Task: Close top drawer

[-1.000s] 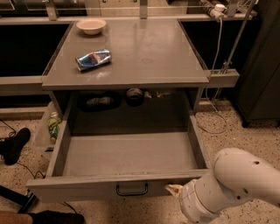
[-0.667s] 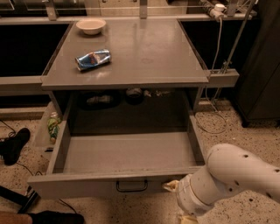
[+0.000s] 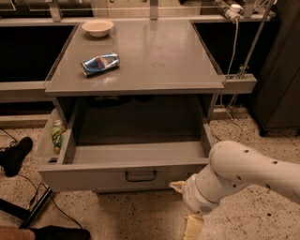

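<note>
Gripper point(image 3: 185, 206) hangs low, just beside the right front end of wide grey metal top drawer point(image 3: 93, 177), which stands pulled out; closing push likely runs straight back under tabletop point(image 3: 154, 70). Grip state: open.

Lab or workshop, grey metal workbench point(image 3: 154, 65), speckled terrazzo floor point(image 3: 262, 215), trailing cables point(image 3: 233, 56), power strip point(image 3: 230, 9), tool point(image 3: 183, 208) low beside top drawer point(image 3: 89, 177) front

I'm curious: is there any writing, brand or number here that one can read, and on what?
None can be read.
Can on the table: blue and red print, too blurred to read.
Bottle left of the top drawer: green label, unreadable.
Hand, low in front of the drawer's right end: no text seen.
</note>
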Robot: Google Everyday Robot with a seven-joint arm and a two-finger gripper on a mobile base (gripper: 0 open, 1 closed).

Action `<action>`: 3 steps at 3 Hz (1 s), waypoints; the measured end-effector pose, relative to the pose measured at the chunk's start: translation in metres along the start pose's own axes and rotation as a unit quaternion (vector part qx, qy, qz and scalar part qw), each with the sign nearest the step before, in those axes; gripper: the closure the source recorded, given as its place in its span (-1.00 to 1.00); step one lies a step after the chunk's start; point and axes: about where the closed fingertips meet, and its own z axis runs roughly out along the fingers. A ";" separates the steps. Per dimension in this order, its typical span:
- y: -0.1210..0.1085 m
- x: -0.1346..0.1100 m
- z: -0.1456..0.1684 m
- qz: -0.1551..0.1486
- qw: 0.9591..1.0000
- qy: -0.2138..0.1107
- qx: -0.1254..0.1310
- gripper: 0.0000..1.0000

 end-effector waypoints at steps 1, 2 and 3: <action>-0.017 0.000 0.002 -0.003 1.000 0.016 0.010 -1.00; -0.052 0.004 -0.001 0.005 0.999 -0.004 0.045 -1.00; -0.089 -0.001 -0.002 0.000 0.997 -0.013 0.070 -1.00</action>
